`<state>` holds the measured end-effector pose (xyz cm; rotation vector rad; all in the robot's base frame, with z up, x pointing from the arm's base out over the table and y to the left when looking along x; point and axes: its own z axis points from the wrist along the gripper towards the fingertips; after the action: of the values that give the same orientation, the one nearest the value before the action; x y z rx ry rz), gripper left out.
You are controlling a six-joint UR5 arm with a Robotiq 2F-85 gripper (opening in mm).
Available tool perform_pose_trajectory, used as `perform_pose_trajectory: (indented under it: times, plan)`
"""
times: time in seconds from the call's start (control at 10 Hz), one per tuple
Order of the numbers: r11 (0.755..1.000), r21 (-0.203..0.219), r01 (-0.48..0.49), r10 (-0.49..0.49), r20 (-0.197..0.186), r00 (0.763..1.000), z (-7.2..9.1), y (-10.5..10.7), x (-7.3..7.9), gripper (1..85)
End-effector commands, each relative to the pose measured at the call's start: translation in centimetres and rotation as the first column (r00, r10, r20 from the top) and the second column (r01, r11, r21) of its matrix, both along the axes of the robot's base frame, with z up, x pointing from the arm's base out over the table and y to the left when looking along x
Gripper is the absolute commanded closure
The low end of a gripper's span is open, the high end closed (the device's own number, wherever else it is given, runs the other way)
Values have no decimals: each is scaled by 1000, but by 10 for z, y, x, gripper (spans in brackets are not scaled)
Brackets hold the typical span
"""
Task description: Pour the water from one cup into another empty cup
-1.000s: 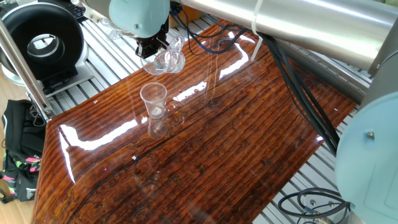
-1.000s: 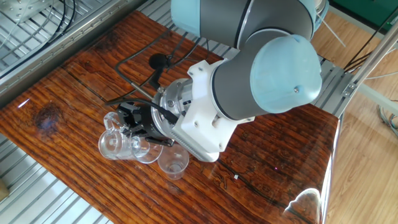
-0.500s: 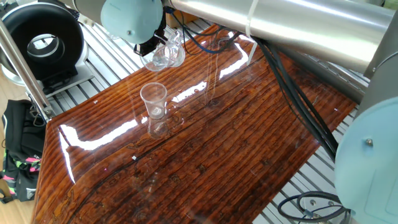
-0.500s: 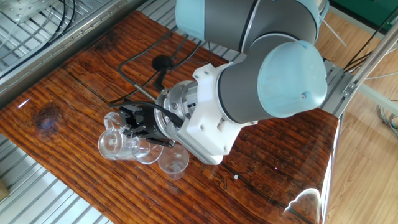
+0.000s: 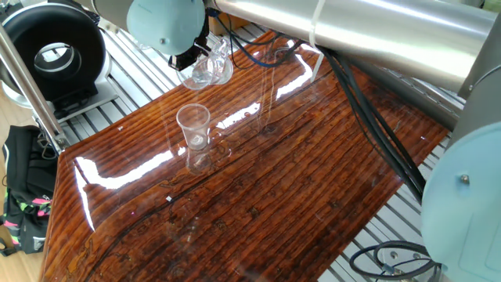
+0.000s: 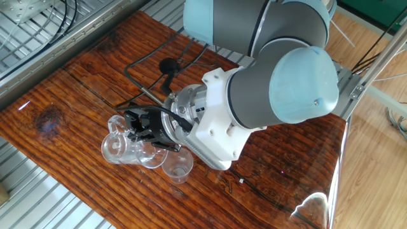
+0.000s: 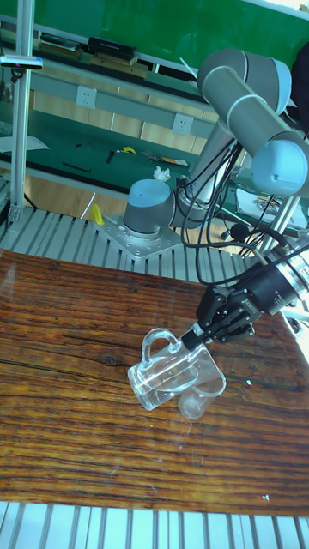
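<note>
My gripper (image 6: 145,130) is shut on the rim of the clear handled mug (image 6: 122,146), which it holds tipped far over on its side above the table. The mug's mouth (image 7: 206,382) leans over the small tapered handleless cup (image 6: 177,164). That cup (image 5: 193,125) stands upright on the glossy wooden table (image 5: 274,196), just in front of the raised mug (image 5: 207,69). In the tall fixed view the small cup (image 7: 197,403) is partly hidden behind the mug. I cannot make out the water clearly in either cup.
A black cable loop (image 6: 137,60) hangs from the arm behind the gripper. A black round blower (image 5: 55,51) and a black bag (image 5: 23,188) sit off the table's left side. Slotted metal framing (image 6: 38,210) borders the wood.
The gripper and the tipped mug stayed almost in place over the last second. The small cup has not moved.
</note>
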<state>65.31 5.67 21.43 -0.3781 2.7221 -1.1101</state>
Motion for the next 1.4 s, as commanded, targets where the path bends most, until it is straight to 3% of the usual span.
perform_pose_trajectory:
  times: [0.0,1.3]
  plan:
    - [1000,-3,4,-4,6,1000,-3,1,-2,840]
    - [998,-61,10,-8,39,999,-4,6,-7,840]
